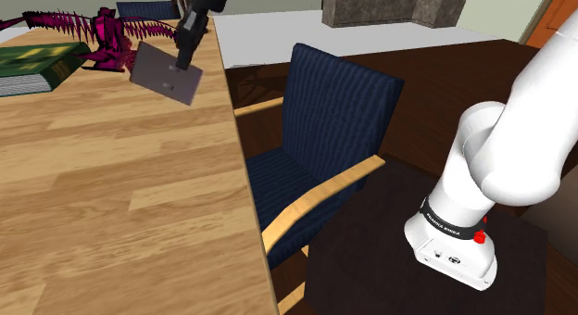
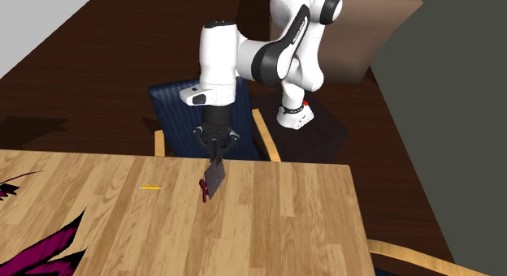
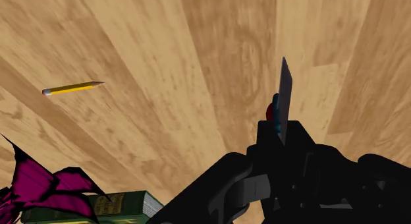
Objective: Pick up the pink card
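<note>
Shoulder view: card [image 1: 167, 72] is a thin flat rectangle, dull mauve-pink and matte, with small pale marks on its face; it's tilted with one corner down. End effector [image 1: 183, 63] is closed on the card's upper edge, black fingers pinching it. Card sits just to this view's right of the magenta skeleton model [image 1: 97, 31], over the light wood-grain surface [image 1: 120, 202] near its edge. Skeleton is spiky and ribbed. A thick green book [image 1: 37, 68] lies touching or just beside it, can't tell which. Blue ribbed armchair [image 1: 324, 128] with pale wooden arms stands against the surface edge. White arm [image 1: 505, 146], smooth rounded links, rises from the dark stand [image 1: 389, 267]. Second exterior view: arm bends over the armchair with the wrist pointing roughly straight down. Card hangs below the fingers, well to this view's right of the skeleton, and a yellow pencil [image 2: 149, 187] lies between the two. Can't tell if the card's lower edge clears the surface. Wrist view: card is edge-on, a thin grey sliver clamped between the fingers. Pencil lies flat beyond the skeleton, with a pale eraser end.
</note>
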`<state>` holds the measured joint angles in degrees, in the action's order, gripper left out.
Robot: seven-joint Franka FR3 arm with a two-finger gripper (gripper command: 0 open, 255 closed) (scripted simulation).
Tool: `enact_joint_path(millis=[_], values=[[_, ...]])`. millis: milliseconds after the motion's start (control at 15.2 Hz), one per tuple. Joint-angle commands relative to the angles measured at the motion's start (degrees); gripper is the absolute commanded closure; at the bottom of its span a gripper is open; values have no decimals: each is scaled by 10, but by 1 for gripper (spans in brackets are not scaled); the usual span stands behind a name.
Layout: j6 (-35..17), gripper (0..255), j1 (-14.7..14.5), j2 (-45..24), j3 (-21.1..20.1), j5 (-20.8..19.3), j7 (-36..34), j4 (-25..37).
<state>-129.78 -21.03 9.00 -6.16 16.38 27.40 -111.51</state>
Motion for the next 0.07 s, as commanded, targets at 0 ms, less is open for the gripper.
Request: enact_joint_path(millis=[0], values=[[4,255,0,1,0,-1,-1,3]])
